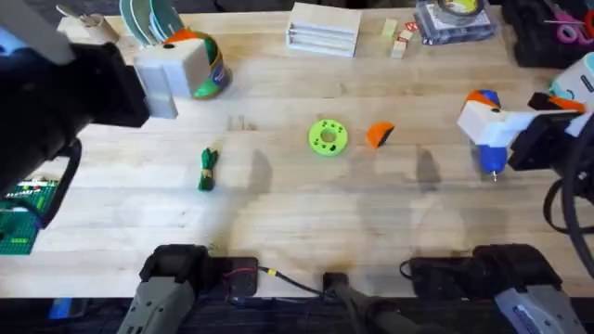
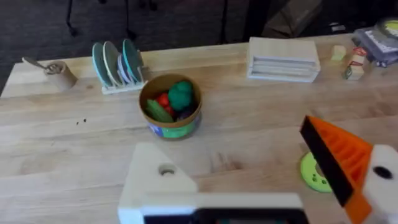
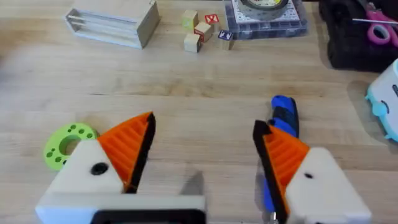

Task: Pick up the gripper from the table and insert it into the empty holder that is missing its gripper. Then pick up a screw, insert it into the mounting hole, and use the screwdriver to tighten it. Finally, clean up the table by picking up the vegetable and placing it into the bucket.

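Note:
The orange gripper [image 1: 379, 134] lies on the table beside a lime-green disc [image 1: 327, 136]. A green vegetable [image 1: 207, 169] lies left of centre. My left gripper [image 1: 181, 57] [image 2: 249, 180] hangs open, high over the table, short of the bucket [image 1: 210, 74] [image 2: 171, 107], which holds toy vegetables. One of its fingers is the bare white holder [image 2: 158, 180] with a mounting hole [image 2: 166, 169]; the other carries an orange tip. My right gripper [image 1: 487, 116] [image 3: 205, 143] is open at the right, just above the blue screwdriver [image 1: 489, 158] [image 3: 283, 115], which lies under one finger. Small dark screws lie at the left, in front of the plate rack.
At the far edge stand a plate rack [image 1: 153, 19], a wooden box [image 1: 323, 28], small wooden blocks [image 1: 399, 42] and a tray with tape [image 1: 455, 19]. A black case [image 1: 548, 32] sits at the far right, a green board [image 1: 19, 218] at the left edge.

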Available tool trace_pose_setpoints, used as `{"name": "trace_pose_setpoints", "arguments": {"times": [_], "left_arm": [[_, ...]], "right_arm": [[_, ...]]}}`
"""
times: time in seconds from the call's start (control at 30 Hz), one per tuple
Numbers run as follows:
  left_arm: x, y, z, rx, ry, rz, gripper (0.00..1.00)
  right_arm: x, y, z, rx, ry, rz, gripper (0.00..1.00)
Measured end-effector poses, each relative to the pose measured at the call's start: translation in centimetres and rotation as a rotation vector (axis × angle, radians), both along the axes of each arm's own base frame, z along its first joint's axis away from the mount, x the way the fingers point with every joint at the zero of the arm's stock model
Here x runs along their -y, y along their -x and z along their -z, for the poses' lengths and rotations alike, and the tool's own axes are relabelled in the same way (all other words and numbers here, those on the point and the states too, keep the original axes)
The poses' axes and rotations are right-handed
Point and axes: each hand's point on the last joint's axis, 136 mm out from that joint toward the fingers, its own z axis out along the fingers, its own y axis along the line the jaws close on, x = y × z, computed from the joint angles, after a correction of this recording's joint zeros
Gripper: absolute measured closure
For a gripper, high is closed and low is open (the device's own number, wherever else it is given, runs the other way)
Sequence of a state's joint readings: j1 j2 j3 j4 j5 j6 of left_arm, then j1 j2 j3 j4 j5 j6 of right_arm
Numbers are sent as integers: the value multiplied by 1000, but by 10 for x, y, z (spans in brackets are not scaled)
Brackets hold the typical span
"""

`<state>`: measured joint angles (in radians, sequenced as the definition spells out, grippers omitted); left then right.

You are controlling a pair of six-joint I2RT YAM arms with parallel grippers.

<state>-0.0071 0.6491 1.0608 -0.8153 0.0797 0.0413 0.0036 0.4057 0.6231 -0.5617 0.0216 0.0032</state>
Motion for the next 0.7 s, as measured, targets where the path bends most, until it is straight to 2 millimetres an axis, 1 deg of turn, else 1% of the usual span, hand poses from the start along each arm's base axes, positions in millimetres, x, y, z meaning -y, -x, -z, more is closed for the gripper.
{"name": "trace_pose_setpoints", "arguments": {"times": [0.13, 0.4, 0.47, 0.6, 0.7], "left_arm": [[6, 9, -10, 43, 18, 29, 8], [22, 12, -10, 21, 175, 71, 7], [24, 14, -7, 4, 196, 72, 8], [25, 21, 9, -74, 219, 64, 8], [25, 22, 10, -81, 225, 60, 8]], "right_arm": [[0, 0, 0, 0, 0, 0, 9], [0, 0, 0, 0, 0, 0, 8], [0, 0, 0, 0, 0, 0, 8], [0, 0, 0, 0, 0, 0, 9], [0, 0, 0, 0, 0, 0, 9]]}}
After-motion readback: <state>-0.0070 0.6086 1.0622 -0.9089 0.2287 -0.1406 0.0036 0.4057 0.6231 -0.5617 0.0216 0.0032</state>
